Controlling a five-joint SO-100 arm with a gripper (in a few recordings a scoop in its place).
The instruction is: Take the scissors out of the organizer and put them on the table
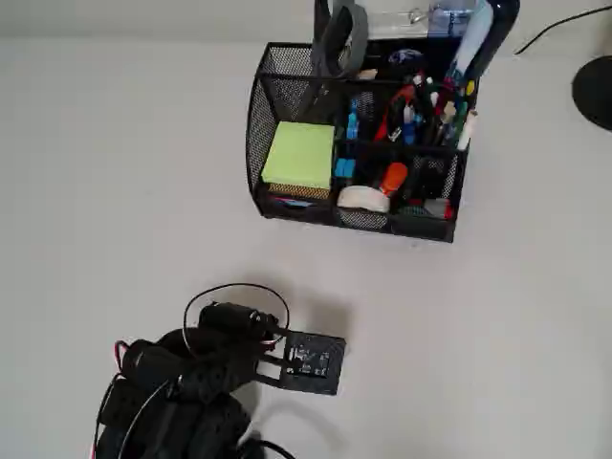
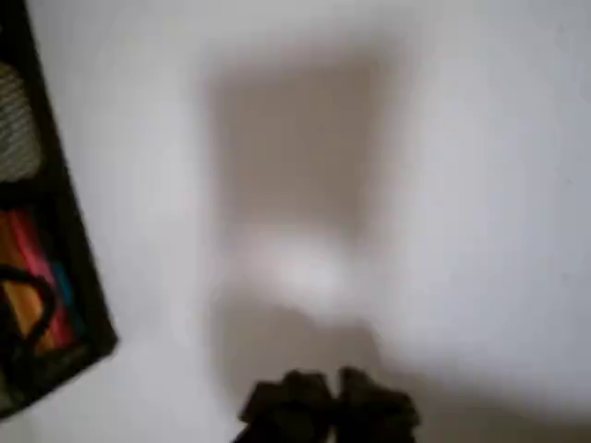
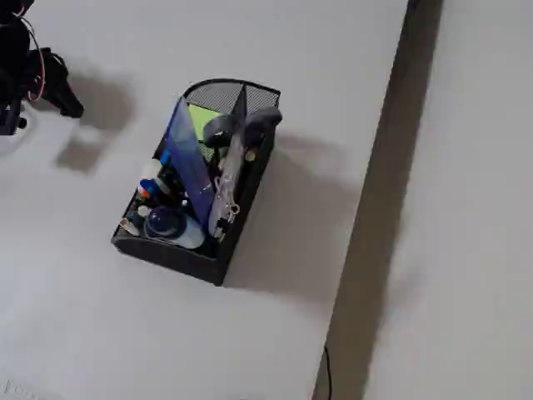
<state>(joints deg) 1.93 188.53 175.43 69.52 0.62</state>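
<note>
While the black arm is hovering low at the left of the overhead view, its gripper [image 2: 328, 399] is sitting above bare white table [image 1: 115, 172], fingertips together and holding nothing. Further right, the black mesh organizer [image 1: 263, 124] is standing well apart, and the scissors [image 1: 339, 43] are resting upright in its back compartment, grey handles up.

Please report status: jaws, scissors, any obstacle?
Gripper over bare table, jaws look shut, empty. Scissors in organizer, handles up. Path clear.
</note>
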